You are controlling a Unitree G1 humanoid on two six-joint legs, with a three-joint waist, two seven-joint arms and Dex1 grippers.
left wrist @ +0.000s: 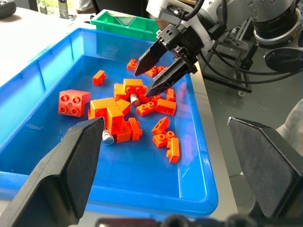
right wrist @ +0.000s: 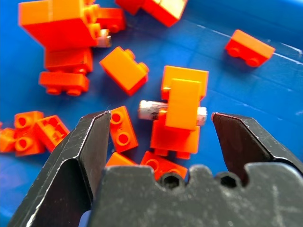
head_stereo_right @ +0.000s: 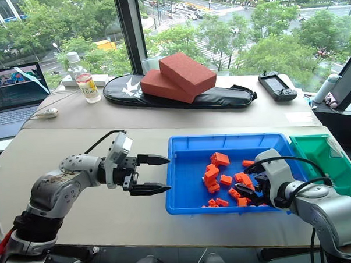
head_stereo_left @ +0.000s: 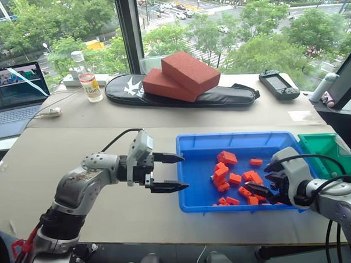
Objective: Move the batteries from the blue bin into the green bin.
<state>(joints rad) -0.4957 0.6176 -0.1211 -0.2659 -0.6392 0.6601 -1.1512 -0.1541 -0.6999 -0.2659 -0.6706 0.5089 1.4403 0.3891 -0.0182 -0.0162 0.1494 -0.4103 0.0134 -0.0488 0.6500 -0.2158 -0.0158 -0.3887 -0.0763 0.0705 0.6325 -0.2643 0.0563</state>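
The right gripper, two black pointed fingers, hangs spread wide with nothing between them, tips low over the heap of chunky orange plastic blocks in the wide, shallow bright-blue plastic bin. Directly ahead of it a slim grey-silver battery lies on the bin floor, half covered by an orange block. Another battery lies beside the heap. The left gripper hovers open and empty at the blue bin's left rim. The smaller green plastic bin sits just beside the blue bin's right end.
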